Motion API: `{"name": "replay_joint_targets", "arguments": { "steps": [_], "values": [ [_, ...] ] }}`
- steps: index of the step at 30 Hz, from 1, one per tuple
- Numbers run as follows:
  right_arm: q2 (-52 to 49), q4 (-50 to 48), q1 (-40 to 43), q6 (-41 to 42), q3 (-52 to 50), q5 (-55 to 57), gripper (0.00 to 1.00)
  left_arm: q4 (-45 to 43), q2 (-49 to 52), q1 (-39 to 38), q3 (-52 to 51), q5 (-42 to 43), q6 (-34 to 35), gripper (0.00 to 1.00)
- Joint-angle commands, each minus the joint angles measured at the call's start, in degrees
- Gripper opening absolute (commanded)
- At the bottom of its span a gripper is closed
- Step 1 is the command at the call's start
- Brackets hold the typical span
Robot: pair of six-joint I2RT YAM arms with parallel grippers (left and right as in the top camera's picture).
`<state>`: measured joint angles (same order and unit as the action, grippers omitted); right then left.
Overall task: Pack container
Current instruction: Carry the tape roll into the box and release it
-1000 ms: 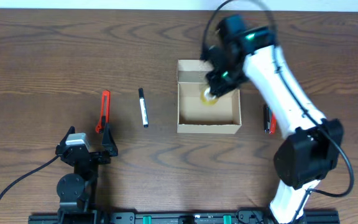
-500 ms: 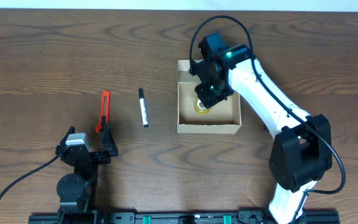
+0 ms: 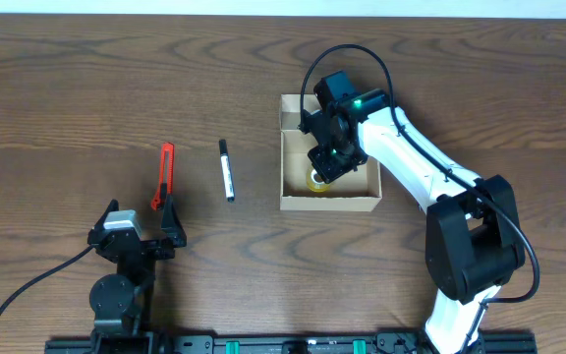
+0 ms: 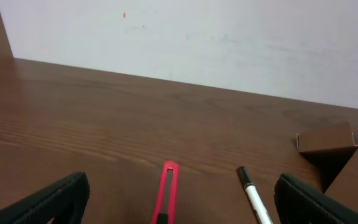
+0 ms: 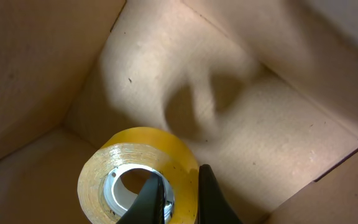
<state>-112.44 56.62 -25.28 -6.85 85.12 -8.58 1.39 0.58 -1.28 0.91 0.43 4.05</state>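
The container (image 3: 291, 200) is an open tan cardboard box in the middle of the table. My right gripper (image 3: 322, 169) reaches down into it and is shut on a yellow tape roll (image 3: 318, 181), one finger through the core and one outside the wall (image 5: 178, 190). In the right wrist view the tape roll (image 5: 132, 165) hangs just above the container floor (image 5: 253, 118). A black-and-white pen (image 3: 226, 169) and a red utility knife (image 3: 164, 175) lie left of the container. My left gripper (image 3: 136, 234) is open and empty near the front edge, with the knife (image 4: 166, 193) and pen (image 4: 252, 198) ahead of it.
The container's lid flap (image 4: 325, 138) shows at the right in the left wrist view. A red-and-black item (image 3: 424, 189) lies right of the container, partly under my right arm. A white wall (image 4: 197, 37) stands beyond the table's far edge.
My right gripper has moved left and down into the container with the tape roll, now low over the floor. The left arm has not moved.
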Motion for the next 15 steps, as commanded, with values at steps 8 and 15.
{"name": "replay_joint_targets", "arguments": {
  "steps": [8, 15],
  "values": [
    [0.57, -1.40, 0.07, -0.50, -0.17, -0.66, 0.03, 3.06, -0.31, 0.24, -0.63, -0.61, -0.63, 0.95],
    [0.57, -1.42, 0.07, -0.50, -0.17, -0.66, 0.26, 3.06, -0.31, 0.24, -0.63, -0.61, -0.63, 0.95]
  ]
}}
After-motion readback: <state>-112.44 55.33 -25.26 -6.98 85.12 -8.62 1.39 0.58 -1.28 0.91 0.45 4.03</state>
